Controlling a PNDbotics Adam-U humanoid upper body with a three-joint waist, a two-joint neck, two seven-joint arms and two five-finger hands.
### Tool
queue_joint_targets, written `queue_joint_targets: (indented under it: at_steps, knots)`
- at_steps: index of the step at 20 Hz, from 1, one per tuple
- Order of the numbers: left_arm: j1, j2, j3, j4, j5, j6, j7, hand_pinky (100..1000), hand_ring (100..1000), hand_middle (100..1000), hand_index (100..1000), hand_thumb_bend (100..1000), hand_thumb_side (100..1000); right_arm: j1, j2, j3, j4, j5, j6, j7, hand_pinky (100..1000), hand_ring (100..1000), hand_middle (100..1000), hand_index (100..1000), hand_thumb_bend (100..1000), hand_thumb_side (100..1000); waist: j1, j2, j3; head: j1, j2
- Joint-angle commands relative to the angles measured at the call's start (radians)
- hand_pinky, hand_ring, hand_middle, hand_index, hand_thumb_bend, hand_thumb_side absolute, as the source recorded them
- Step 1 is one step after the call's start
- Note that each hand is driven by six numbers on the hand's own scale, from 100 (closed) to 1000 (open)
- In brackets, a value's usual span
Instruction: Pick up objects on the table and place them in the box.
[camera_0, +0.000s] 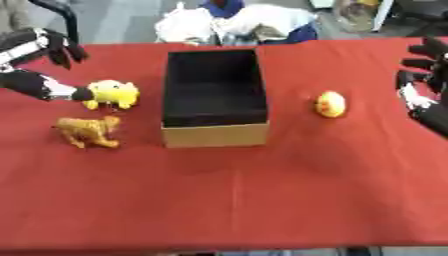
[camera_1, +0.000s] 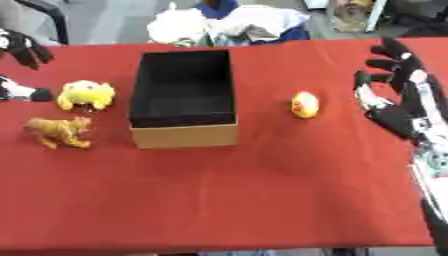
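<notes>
Open cardboard box with a black interior (camera_0: 214, 95) sat at upper centre of the red tablecloth (camera_0: 262, 200), nothing visible inside it; yellow plush toy (camera_0: 114, 94) and orange-brown toy animal (camera_0: 87, 131) lay to its left in the frame, and a small yellow rounded toy with an orange patch (camera_1: 304, 104) lay to its right, well apart from the box. Left hand (camera_0: 35, 65) was at the upper left edge, fingers spread, well above the table and not touching the yellow plush, holding nothing. Right hand (camera_1: 398, 95) hung at the right edge, fingers spread and straight, apart from the small yellow toy.
</notes>
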Motion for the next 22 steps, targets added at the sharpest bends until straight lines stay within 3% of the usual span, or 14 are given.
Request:
queue_joint_targets:
  at_steps: [1,12,22]
  knots:
    - [-0.013,0.035,0.007,-0.001,-0.006,-0.001,-0.008,684,637,656,776,767,677,-0.010,-0.025,-0.004,-0.009,-0.003,-0.001,0.001,739,825,843,969,168,367,0.001,-0.014,-0.001,0.000,0.005]
    - [-0.033,0.003,-0.009,0.071,-0.049,-0.004,-0.034,679,633,649,768,779,685,-0.008,-0.023,-0.003,-0.005,-0.005,-0.001,0.003,739,824,842,969,163,370,0.000,-0.016,-0.001,-0.005,0.005]
    - [-0.088,-0.065,-0.039,0.241,-0.138,-0.045,-0.091,675,627,631,750,780,676,-0.010,-0.020,-0.002,-0.002,-0.008,-0.002,0.004,738,824,842,970,155,376,-0.005,-0.013,-0.004,-0.006,0.005]
